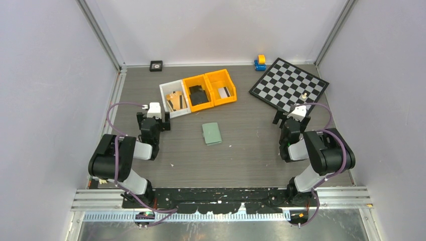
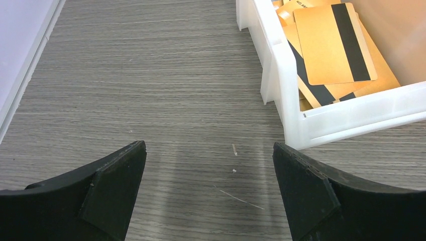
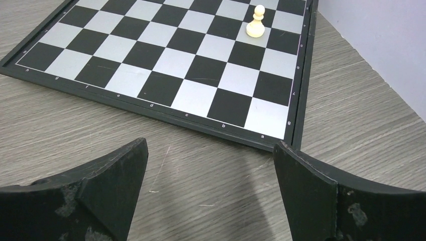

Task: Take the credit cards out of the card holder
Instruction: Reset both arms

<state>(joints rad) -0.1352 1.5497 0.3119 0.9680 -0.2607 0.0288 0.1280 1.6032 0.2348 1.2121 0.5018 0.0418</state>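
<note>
Left gripper (image 2: pixel 208 150): jaws spread wide, empty, over bare tabletop. White bin (image 2: pixel 281 90) just to its right holds gold striped cards (image 2: pixel 334 42); the print on one starts "NO", rest cut off. Orange bins (image 1: pixel 197 78) adjoin. Card holder (image 1: pixel 211 133) lies flat mid-table, well apart from both arms. Chessboard (image 3: pixel 166 65) edge lettered a–h; white pawn (image 3: pixel 256 22) upright. Right gripper (image 3: pixel 211 148): spread, empty.

Three bins are sitting in a row at the back of the table (image 1: pixel 241 150): a white bin (image 1: pixel 165 98) beside two orange bins (image 1: pixel 203 107). A checkerboard (image 1: pixel 289 84) is lying to the right, turned at an angle, with a white pawn (image 3: pixel 256 22) standing near its edge. A blue-and-yellow toy (image 1: pixel 260 62) and a small black square (image 1: pixel 156 66) are resting by the back wall.
</note>
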